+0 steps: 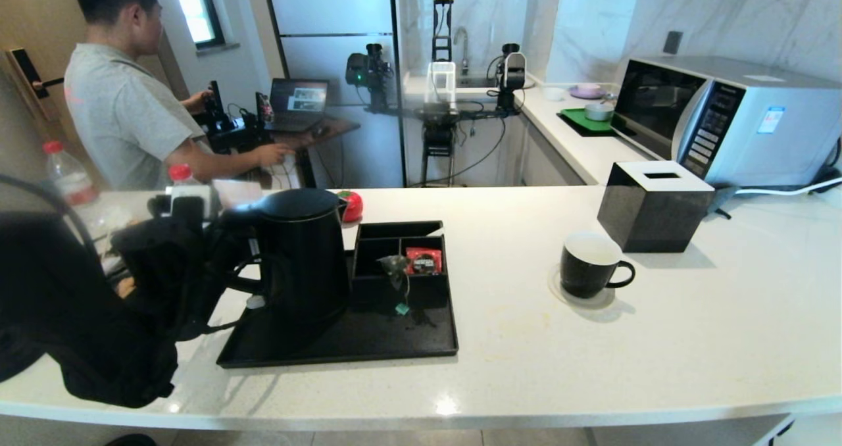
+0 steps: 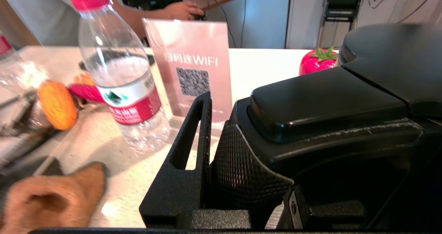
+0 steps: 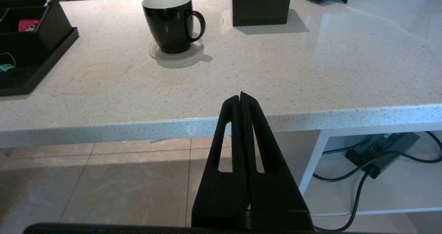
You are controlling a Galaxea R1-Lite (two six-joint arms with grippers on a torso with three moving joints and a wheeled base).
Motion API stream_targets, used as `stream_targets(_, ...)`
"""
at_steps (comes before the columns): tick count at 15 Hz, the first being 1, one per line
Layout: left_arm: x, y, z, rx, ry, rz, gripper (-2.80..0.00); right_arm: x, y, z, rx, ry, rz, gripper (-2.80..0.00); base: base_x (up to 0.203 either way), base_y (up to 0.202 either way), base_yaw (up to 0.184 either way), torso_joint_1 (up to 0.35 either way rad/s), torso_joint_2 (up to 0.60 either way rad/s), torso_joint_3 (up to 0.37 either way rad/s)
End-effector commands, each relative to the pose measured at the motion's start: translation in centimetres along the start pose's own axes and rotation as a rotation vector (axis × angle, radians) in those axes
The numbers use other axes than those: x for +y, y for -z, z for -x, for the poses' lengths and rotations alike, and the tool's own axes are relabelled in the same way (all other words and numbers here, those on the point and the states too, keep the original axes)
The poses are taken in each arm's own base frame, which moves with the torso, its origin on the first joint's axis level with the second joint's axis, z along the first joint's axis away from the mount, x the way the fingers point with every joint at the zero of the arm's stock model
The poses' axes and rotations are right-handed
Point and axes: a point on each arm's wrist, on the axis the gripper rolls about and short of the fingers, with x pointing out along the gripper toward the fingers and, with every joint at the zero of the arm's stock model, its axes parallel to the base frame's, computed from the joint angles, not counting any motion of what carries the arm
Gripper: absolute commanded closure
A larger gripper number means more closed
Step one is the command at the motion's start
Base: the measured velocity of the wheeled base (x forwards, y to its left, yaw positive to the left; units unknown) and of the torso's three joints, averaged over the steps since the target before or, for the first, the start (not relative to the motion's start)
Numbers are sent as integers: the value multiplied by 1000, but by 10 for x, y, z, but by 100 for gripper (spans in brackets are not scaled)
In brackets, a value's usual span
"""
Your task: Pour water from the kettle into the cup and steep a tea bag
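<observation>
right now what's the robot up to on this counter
The left gripper is closed on the handle of the kettle, which stands upright at the left end of the black tray. The tea bag lies in the tray's organizer, its tag hanging over the front. The cup sits on a coaster to the right, with no water poured yet. The right gripper is held level and shut in front of the counter edge, idle.
</observation>
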Motion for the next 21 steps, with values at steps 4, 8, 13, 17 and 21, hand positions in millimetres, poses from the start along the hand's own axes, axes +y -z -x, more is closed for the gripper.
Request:
stream_targets(4,-1,12,-2,12,0,47,0,0,0,0,1,0,0,0,0,0,0,0,0,0)
stream_targets(8,0,16,-1,29,-6,45,0,0,0,0,1,0,0,0,0,0,0,0,0,0)
stream_targets(13,1,20,9,64,-2,73,0,0,0,0,1,0,0,0,0,0,0,0,0,0)
stream_targets(17,2,17,11,58,-5,77,0,0,0,0,1,0,0,0,0,0,0,0,0,0)
stream_targets(21,3,14,14,51,0,74,-280,0,0,0,1,0,0,0,0,0,0,0,0,0)
